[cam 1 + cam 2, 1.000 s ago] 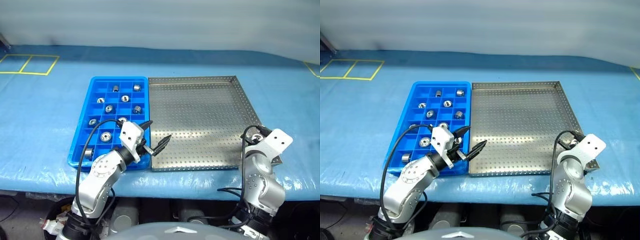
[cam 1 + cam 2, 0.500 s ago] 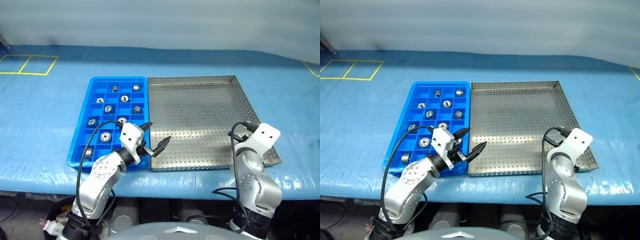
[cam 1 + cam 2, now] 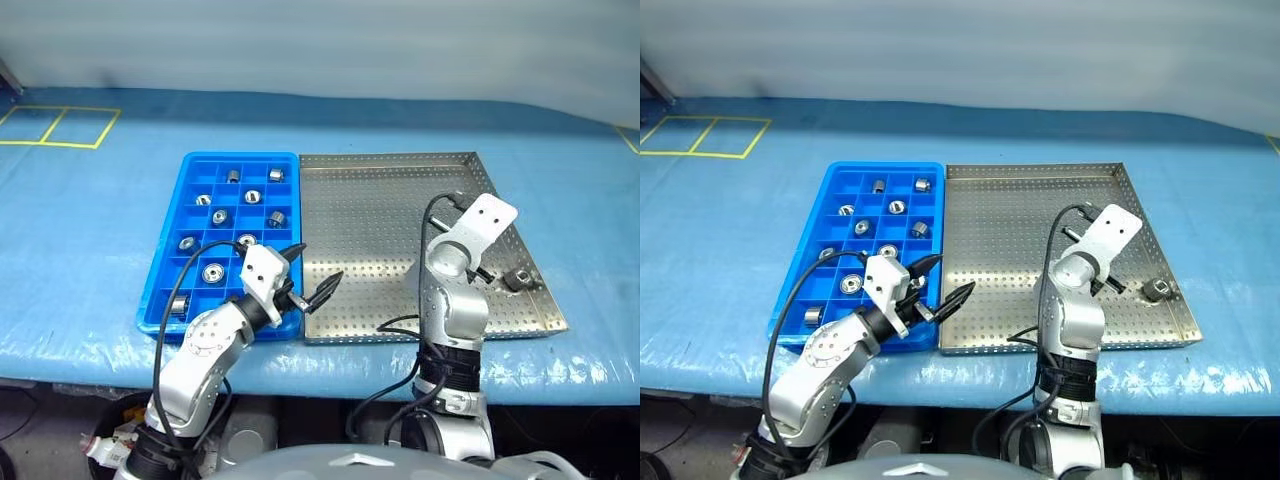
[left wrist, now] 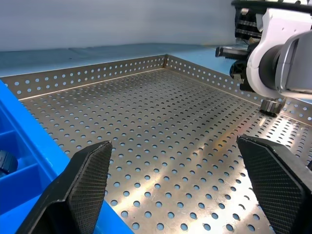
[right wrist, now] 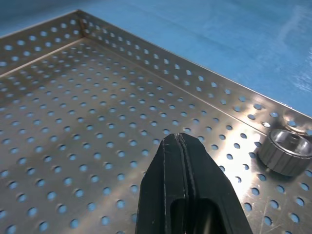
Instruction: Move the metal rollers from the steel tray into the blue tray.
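One metal roller [image 5: 284, 151] left in the steel tray [image 3: 380, 215], near its right rim — just beside the right gripper [image 5: 181, 141], jaws pressed together, empty. Left gripper [image 3: 309, 274] wide apart by the blue tray [image 3: 178, 200].

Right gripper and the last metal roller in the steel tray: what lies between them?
Only bare perforated floor of the silver steel tray separates the shut right gripper from the small shiny metal roller, in the right wrist view.
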Controlling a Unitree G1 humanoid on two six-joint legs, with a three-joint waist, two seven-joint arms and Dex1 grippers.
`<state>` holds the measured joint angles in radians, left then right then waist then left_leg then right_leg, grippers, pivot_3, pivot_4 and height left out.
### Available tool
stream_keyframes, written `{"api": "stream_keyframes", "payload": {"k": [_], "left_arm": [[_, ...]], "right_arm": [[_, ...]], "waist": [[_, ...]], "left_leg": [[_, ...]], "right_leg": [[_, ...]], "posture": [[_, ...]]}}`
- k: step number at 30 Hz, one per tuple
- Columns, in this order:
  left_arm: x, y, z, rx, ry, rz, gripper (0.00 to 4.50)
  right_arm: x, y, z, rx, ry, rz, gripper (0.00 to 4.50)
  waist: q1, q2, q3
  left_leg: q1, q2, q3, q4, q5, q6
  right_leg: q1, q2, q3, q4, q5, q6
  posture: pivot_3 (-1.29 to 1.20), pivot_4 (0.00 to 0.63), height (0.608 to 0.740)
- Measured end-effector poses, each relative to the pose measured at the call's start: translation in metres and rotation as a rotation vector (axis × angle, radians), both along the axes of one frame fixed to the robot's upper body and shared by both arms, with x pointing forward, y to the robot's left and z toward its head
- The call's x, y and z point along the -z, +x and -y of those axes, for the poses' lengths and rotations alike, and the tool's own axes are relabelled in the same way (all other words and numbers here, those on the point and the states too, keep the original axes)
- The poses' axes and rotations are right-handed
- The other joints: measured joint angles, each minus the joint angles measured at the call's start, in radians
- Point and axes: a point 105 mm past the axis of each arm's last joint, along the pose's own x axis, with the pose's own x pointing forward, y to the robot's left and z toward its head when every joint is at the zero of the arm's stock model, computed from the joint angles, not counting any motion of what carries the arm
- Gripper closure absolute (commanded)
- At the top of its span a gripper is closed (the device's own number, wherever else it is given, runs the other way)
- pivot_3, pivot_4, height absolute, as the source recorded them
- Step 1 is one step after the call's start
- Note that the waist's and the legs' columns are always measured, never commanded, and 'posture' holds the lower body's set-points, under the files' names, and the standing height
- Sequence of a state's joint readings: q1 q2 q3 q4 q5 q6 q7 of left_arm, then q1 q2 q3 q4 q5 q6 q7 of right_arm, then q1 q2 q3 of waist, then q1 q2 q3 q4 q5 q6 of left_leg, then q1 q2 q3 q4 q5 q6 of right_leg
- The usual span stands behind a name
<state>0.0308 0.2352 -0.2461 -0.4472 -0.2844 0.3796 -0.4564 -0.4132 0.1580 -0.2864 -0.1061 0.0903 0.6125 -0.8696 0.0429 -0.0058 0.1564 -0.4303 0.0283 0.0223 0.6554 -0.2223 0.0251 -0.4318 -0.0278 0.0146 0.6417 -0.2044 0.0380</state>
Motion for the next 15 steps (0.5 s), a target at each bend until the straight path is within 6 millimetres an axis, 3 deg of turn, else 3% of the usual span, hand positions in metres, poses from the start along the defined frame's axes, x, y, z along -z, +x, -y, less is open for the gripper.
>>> {"api": "stream_keyframes", "payload": {"k": [1,13,14,15], "left_arm": [[0.0001,0.0,-0.0001,-0.001,0.0,0.0,0.0],[0.0005,0.0004,-0.0014,-0.005,0.005,0.0,0.0],[0.0004,0.0003,-0.0014,-0.004,0.005,0.0,0.0],[0.0004,0.0003,-0.0013,-0.004,0.005,0.0,0.0]], "right_arm": [[-0.0002,0.0005,0.0023,0.026,0.009,-0.001,4.48],[0.0047,-0.0045,0.011,0.13,0.027,-0.025,0.56],[0.005,-0.0048,0.0112,0.136,0.026,-0.028,0.27],[0.0053,-0.005,0.0113,0.14,0.025,-0.03,0.27]], "waist": [[0.0,0.0,0.0],[-0.003,0.0,0.0],[-0.003,0.0,0.0],[-0.003,0.0,0.0]], "left_leg": [[0.0,0.0,0.0,0.0,0.0,0.0],[0.002,0.0,0.0,0.0,0.0,0.0],[0.002,0.0,0.0,0.0,0.0,0.0],[0.002,0.0,0.0,0.0,0.0,0.0]], "right_leg": [[0.0,0.0,0.0,0.0,0.0,0.0],[0.0,0.002,0.0,0.001,0.0,-0.001],[0.0,0.002,0.0,0.001,0.0,-0.001],[0.0,0.002,0.0,0.001,0.0,-0.001]], "posture": [[0.21,0.15,0.74],[0.21,0.15,0.74],[0.2,0.15,0.74],[0.2,0.15,0.74]]}}
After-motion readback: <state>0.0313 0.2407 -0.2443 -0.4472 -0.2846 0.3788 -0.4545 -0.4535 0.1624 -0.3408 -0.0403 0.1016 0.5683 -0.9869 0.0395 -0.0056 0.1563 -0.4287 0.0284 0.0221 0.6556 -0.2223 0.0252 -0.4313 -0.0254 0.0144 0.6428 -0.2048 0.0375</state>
